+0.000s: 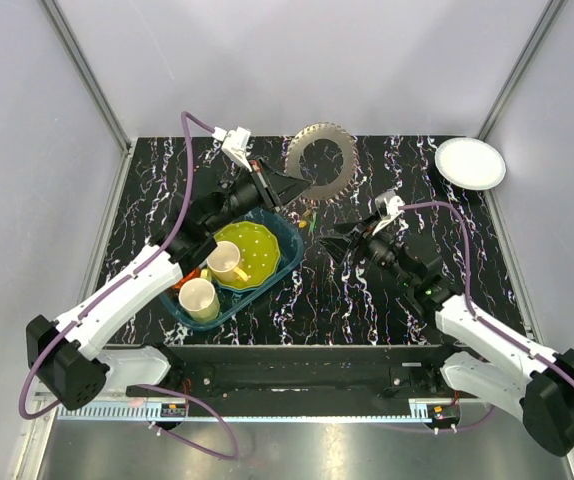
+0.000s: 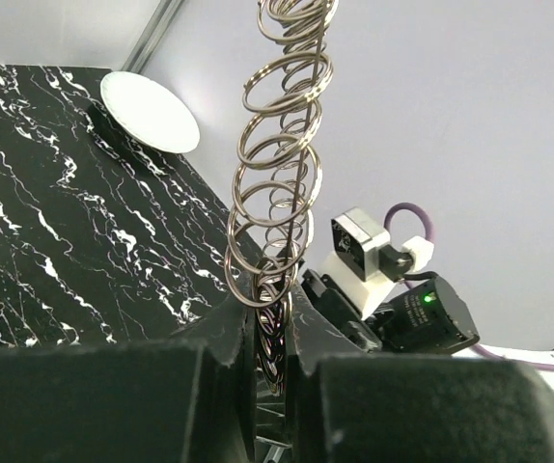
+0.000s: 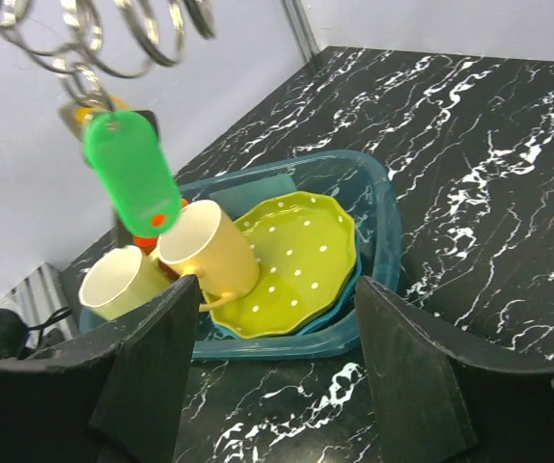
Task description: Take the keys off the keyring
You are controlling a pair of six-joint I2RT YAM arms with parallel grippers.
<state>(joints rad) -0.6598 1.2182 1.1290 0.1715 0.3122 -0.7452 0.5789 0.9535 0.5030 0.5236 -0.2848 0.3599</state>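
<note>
Left arm (image 1: 117, 295) and right arm (image 1: 487, 335): white shells, black joints, purple cables (image 1: 182, 190) trailing off, chunky black fingers (image 3: 152, 357), little green LED (image 2: 428, 298).

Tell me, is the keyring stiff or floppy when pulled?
Probably fairly stiff and springy: the keyring is a hoop of coiled wire, pinched at one spot by the left fingers. Its green tag dangles freely, so it likely swings when touched. Bare metal may slip.

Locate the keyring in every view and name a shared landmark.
Top external: keyring upper centre, held by the left claw.
Left wrist: keyring runs up the centre to the top edge.
Right wrist: keyring in the top-left corner.
Shared landmark: black marbled table.
</note>
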